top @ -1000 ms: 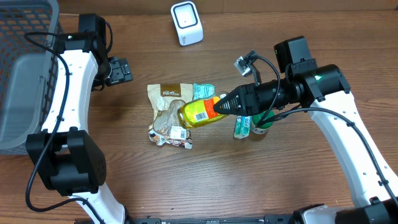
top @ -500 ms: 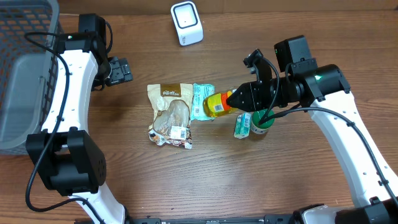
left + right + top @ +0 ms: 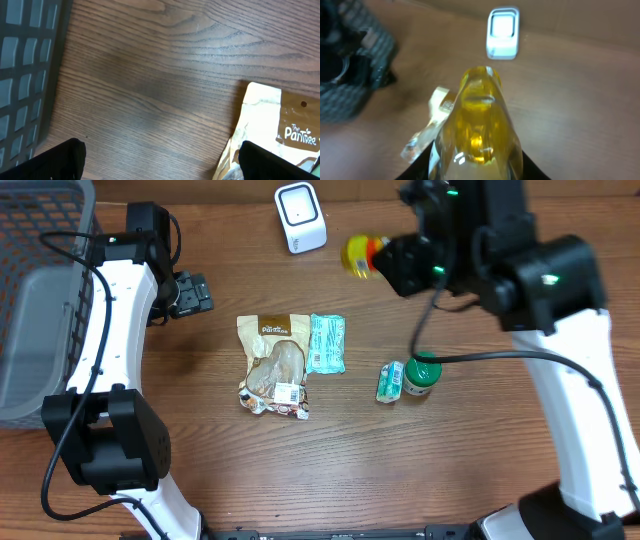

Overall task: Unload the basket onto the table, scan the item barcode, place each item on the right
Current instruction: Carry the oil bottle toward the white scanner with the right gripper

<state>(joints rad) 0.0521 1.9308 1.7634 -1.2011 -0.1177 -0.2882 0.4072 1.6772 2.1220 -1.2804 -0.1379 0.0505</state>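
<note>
While gripped, bottle (image 3: 356, 255) juts from right hand (image 3: 384, 259)

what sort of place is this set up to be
Probably a mock shop checkout on a wooden table: a white barcode scanner, a grey shopping basket at the edge, a brown snack pouch, and a yellow bottle held up near the scanner.

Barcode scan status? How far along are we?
Done: yellow bottle gripped in the right hand, up off the table. In hand: bottle held near the white scanner. Left: show its barcode to the scanner; the barcode label is visible here. Left hand is open, holding nothing.
</note>
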